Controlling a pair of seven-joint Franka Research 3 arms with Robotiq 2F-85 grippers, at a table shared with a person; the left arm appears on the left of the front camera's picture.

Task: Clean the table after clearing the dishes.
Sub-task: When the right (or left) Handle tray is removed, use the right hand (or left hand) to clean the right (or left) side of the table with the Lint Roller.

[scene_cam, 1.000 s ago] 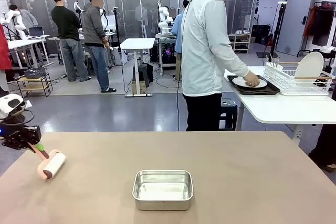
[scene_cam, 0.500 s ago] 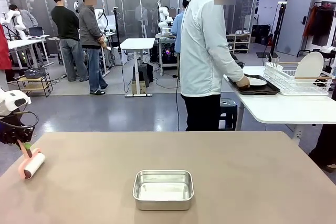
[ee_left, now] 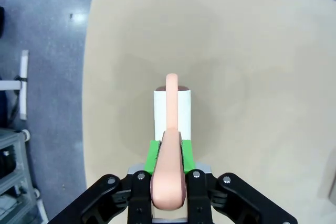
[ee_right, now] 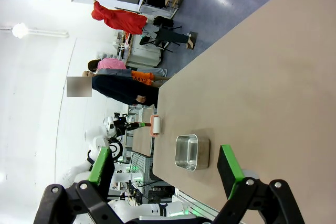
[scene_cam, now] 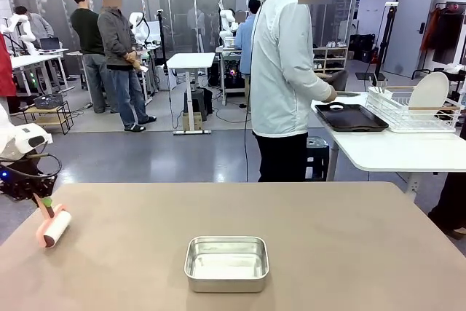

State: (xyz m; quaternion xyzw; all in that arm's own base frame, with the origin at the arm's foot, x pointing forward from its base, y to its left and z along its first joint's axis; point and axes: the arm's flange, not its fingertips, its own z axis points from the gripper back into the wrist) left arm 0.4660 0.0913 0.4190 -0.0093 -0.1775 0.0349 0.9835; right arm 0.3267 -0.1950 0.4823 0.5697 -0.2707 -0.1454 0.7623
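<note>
0 dishes lay on the table [scene_cam: 349, 253]; we judged clearing done and wiping barely begun. Our left gripper [ee_left: 168, 174] clamped the lint roller [ee_left: 171, 111], its roll on the top just beyond our fingertips. Our right gripper [ee_right: 165, 169] hung with fingers apart, a steel pan [ee_right: 192, 152] beyond them.

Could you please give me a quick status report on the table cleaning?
Left gripper shut on lint roller, roller on table. Right gripper open, idle. Steel pan sits mid-table.

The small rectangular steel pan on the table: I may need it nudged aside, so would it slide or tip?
The small rectangular steel pan looks low and flat-bottomed, so probably slides rather than tips. It appears empty and thin-walled, likely light. The matte pinkish-brown table may add some drag.
</note>
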